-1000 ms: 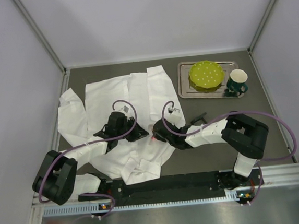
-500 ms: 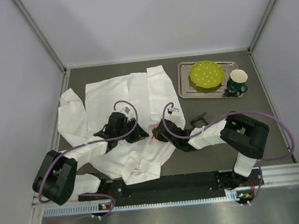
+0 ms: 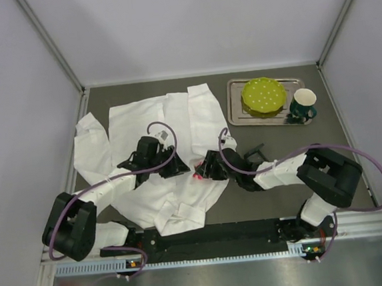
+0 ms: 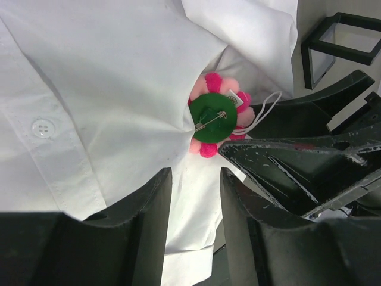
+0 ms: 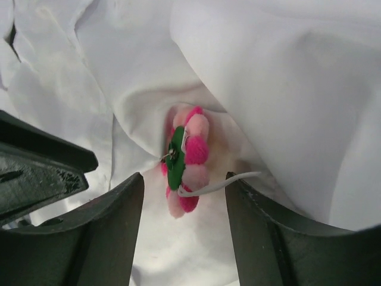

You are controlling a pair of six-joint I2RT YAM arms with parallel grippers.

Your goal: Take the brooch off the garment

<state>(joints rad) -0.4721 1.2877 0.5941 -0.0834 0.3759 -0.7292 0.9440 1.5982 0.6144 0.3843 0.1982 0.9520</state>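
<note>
1. Left of the brooch (image 4: pixel 215 116), my left gripper (image 4: pixel 195 176) hangs over the cloth. Its jaws are narrowly parted, with only shirt showing in the gap and nothing gripped that I can see. If it fails to pin the fabric down, the shirt likely rises with the pull.
2. Around the brooch, the garment (image 4: pixel 107 71) bunches into a thin fold. A hard tug risks snagging or tearing it.
3. The brooch sits at that fold, green back outward, pin bar showing, apparently still fastened. I cannot tell whether the clasp is open, and if it is shut, pulling only drags cloth.
4. Just right of the brooch, my right gripper (image 5: pixel 184 179) stands wide open, fingers flanking it and holding nothing. Closing may squash the soft petals and slip, or catch the white thread (image 4: pixel 262 110) or cloth instead.
5. Well right of the brooch lies a black frame (image 4: pixel 348 50). A wide retreat could knock it.
</note>
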